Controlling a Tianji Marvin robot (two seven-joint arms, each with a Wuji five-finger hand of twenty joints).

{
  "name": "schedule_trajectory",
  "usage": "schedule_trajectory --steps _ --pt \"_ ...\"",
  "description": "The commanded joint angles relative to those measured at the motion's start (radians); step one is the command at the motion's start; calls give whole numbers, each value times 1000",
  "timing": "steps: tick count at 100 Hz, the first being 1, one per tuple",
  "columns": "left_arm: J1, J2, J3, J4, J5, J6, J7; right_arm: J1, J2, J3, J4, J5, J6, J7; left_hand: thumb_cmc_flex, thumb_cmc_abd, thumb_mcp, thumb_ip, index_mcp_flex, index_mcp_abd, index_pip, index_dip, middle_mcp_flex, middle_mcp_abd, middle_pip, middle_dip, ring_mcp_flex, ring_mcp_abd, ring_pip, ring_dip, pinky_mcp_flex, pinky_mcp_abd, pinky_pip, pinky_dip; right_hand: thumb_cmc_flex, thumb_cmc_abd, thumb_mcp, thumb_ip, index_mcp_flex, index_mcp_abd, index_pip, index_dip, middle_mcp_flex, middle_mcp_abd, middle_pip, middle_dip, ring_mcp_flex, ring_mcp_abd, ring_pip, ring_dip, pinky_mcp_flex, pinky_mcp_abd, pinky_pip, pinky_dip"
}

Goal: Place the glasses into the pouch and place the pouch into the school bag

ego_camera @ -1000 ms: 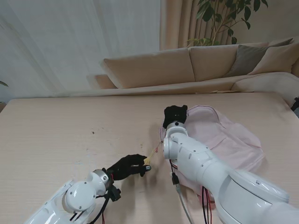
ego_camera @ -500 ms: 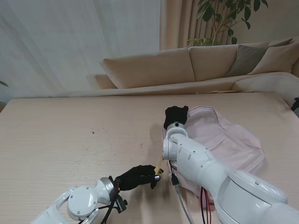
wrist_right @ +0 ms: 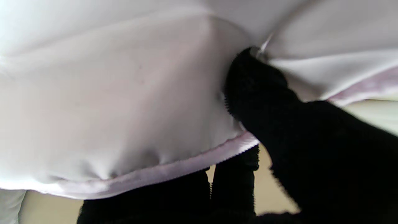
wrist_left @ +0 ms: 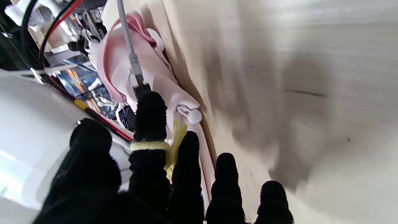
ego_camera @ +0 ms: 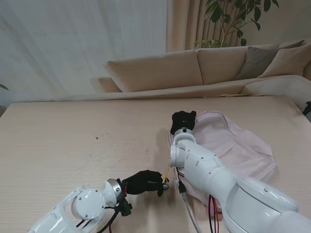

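The pink school bag [ego_camera: 238, 145] lies on the table's right half. My right hand [ego_camera: 182, 120], in a black glove, pinches the bag's rim at its far left corner; the right wrist view shows thumb and fingers [wrist_right: 273, 124] closed on the pale fabric edge [wrist_right: 174, 169]. My left hand [ego_camera: 145, 182] is near me, just left of the right forearm, open, with a yellow cord [ego_camera: 167, 172] on it. In the left wrist view that cord [wrist_left: 150, 146] loops around one finger beside pink fabric [wrist_left: 149, 71] and a white toggle [wrist_left: 194, 116]. Neither glasses nor pouch can be made out.
My right forearm [ego_camera: 209, 170] lies across the bag's near left part, with cables [ego_camera: 187, 204] hanging beside my left hand. The wooden table [ego_camera: 73, 141] stretches to the left. A beige sofa [ego_camera: 204, 68] and a curtain stand beyond the far edge.
My left hand has moved nearer to me and a little to the right, keeping the yellow cord, now close by the right forearm. The right hand stays on the bag's rim.
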Motion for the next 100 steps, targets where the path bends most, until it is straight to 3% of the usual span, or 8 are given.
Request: schedule_trajectory --steps 1,17,34,55,67,76,83,100 --pt "5 3 -12 -14 16 -4 5 -8 15 4 -18 -8 -7 9 -46 -4 -33 20 -70 -17 -80 -84 -49 2 -15 9 -15 -7 11 12 1 11 20 22 15 70 118 46 -4 -24 26 6 72 103 95 48 56 2 52 -5 -1 -16 33 12" --pt "5 5 -52 -32 144 12 47 -25 41 20 -81 -23 -13 25 -86 -32 -32 24 -250 -14 -298 -346 -147 -13 -34 -1 -56 -22 -7 5 9 11 24 28 -2 134 94 57 -76 -24 39 9 7 83 132 38 -1 -20 56 -6 -45 -31 25 12" --pt "-10 -11 -72 -18 243 50 145 -36 73 19 -136 -51 -46 47 -113 -71 -30 29 -364 6 -406 -481 -219 -23 -48 -10 -83 -30 -31 -8 28 13 34 37 -29 186 40 69 -119 -32 61 -38 -41 66 156 4 -41 -45 48 9 -75 -40 22 16" --pt "-81 -37 -44 64 297 69 248 -45 89 27 -168 -63 -69 51 -129 -92 -25 32 -464 -53 -311 -444 -272 -27 -51 -27 -104 -53 -52 -33 38 6 27 28 -62 199 7 62 -143 -33 47 -75 -81 63 151 -15 -75 -50 28 36 -103 -48 24 21" --pt "-123 -42 -23 104 294 73 251 -52 105 37 -195 -61 -102 76 -143 -93 -26 35 -635 -58 -313 -411 -305 -31 -58 -31 -121 -68 -65 -42 39 -3 25 20 -137 243 -62 54 -307 11 4 -157 -287 69 78 -62 -248 -33 -79 56 -235 -75 -4 18" --pt "-147 -51 -11 134 274 65 269 -61 118 53 -222 -58 -130 81 -140 -92 -23 37 -661 -72 -367 -459 -305 -30 -71 -42 -123 -68 -83 -57 39 -9 19 10 -185 304 -80 112 -384 38 -58 -163 -461 66 69 -93 -353 -29 -125 73 -310 -90 -10 14" --pt "-156 -49 -9 140 293 59 270 -71 138 66 -259 -63 -154 102 -150 -81 -25 36 -636 -71 -385 -493 -307 -29 -87 -53 -125 -68 -90 -60 35 -6 15 2 -237 368 -96 256 -445 51 -170 -75 -625 59 21 -112 -473 -46 -189 75 -395 -100 -50 -18" --pt "-158 -71 -26 161 254 45 336 -132 197 156 -402 -62 -244 146 -146 -65 -22 36 -685 -104 -416 -553 -319 -32 -139 -85 -134 -86 -134 -84 43 -16 7 -20 -317 467 -218 273 -688 69 -257 -135 -927 26 -91 -156 -708 -105 -378 0 -489 -102 -201 -114"
